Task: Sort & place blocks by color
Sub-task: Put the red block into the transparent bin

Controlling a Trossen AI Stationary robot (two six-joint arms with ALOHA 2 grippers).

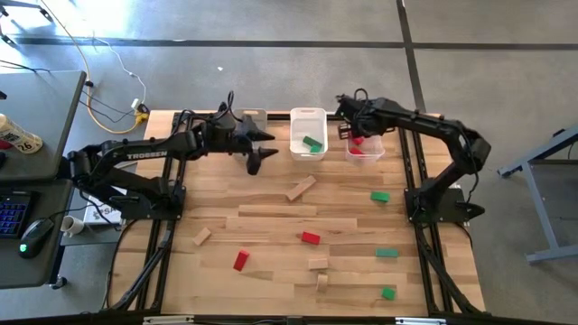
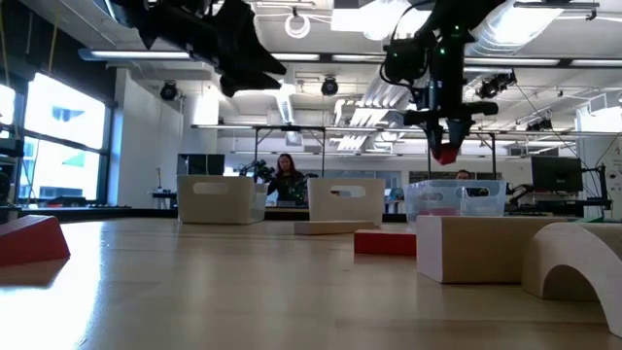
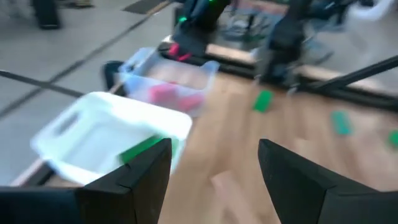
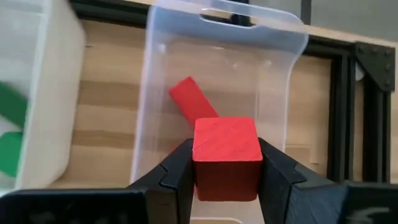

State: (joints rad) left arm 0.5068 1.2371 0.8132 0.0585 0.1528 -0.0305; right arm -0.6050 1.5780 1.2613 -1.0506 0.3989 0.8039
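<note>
Tabletop [image 1: 271, 221]: pale wood planking with visible grain and a smooth, faintly sheened finish, framed in matt black metal rail [image 4: 367, 106]. Red cube [image 4: 225, 157] in the right gripper [image 4: 225, 180]: painted wood, matt, fine grain showing through; gripper fingers [image 4: 283, 180] are dark matt plastic. Clear bin [image 4: 224, 81] is translucent, smooth plastic; the white bin [image 1: 308, 133] is opaque plastic with slight gloss.

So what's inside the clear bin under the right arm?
The clear bin holds two red blocks lying on its floor. The red cube in the right gripper hides the floor behind it.
</note>
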